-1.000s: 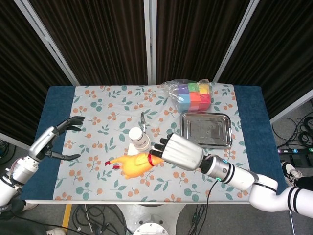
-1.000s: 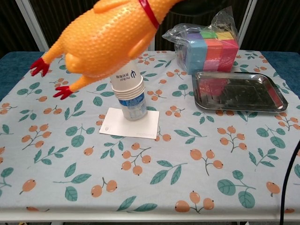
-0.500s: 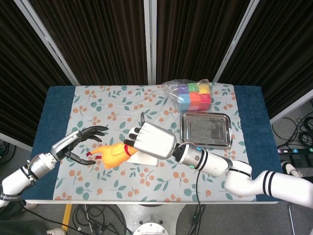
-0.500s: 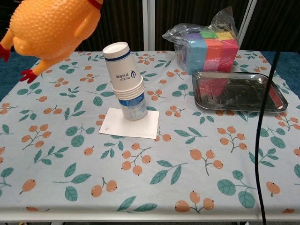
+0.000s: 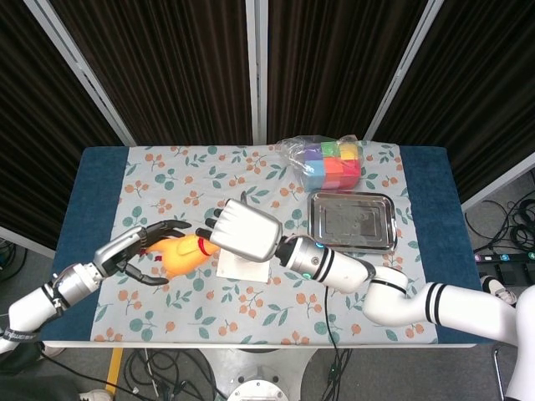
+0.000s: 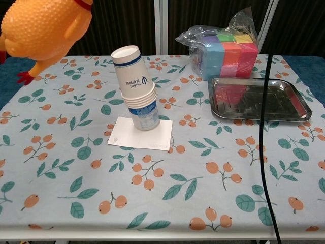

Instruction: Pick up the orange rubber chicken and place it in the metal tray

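Head view: orange rubber chicken [image 5: 181, 255] lies level, feet pointing left.

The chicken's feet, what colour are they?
Red. The orange rubber chicken shows one red foot dangling below its body, clearest in the chest view.

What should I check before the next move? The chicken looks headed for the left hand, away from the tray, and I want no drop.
1. Right hand holds the orange rubber chicken: ok, gripped at its neck end, in the air.
2. Left hand ready to receive: ok, fingers apart around the chicken's feet end; contact cannot tell.
3. Metal tray free to take it: ok, nothing lies in it.
4. Stack of paper cups safe: cannot tell, it stands tilted on the white card, below the right arm's path.
5. Bag of coloured blocks clear of the tray: ok, just behind it.
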`<action>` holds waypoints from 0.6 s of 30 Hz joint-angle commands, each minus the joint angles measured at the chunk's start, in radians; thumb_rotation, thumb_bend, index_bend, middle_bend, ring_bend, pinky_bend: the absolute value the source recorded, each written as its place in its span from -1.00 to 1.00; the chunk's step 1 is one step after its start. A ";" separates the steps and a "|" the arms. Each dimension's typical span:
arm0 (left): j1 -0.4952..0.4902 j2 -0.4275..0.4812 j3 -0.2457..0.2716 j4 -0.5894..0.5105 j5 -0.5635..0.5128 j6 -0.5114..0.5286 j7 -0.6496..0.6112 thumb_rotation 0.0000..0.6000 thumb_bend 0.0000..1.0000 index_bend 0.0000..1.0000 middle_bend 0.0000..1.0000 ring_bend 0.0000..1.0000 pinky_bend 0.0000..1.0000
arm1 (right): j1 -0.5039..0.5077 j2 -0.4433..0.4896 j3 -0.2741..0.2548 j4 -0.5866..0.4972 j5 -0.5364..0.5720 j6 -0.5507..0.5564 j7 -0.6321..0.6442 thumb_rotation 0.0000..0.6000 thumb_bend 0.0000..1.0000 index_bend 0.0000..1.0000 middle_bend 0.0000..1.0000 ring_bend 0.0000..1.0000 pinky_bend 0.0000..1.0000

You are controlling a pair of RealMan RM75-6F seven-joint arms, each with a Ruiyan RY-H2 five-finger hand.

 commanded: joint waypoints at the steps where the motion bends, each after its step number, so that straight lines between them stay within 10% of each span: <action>1: -0.011 -0.002 0.004 -0.007 -0.015 -0.013 0.009 1.00 -0.79 -0.54 -0.61 -0.61 -0.47 | 0.009 -0.010 0.000 0.001 0.011 -0.003 -0.011 1.00 -0.20 0.97 0.50 0.45 0.87; 18: -0.036 -0.031 0.011 -0.026 -0.113 -0.083 0.052 1.00 -0.74 -0.36 -0.43 -0.54 -0.35 | 0.055 -0.067 0.003 0.011 0.123 -0.026 -0.151 1.00 -0.20 0.97 0.50 0.45 0.87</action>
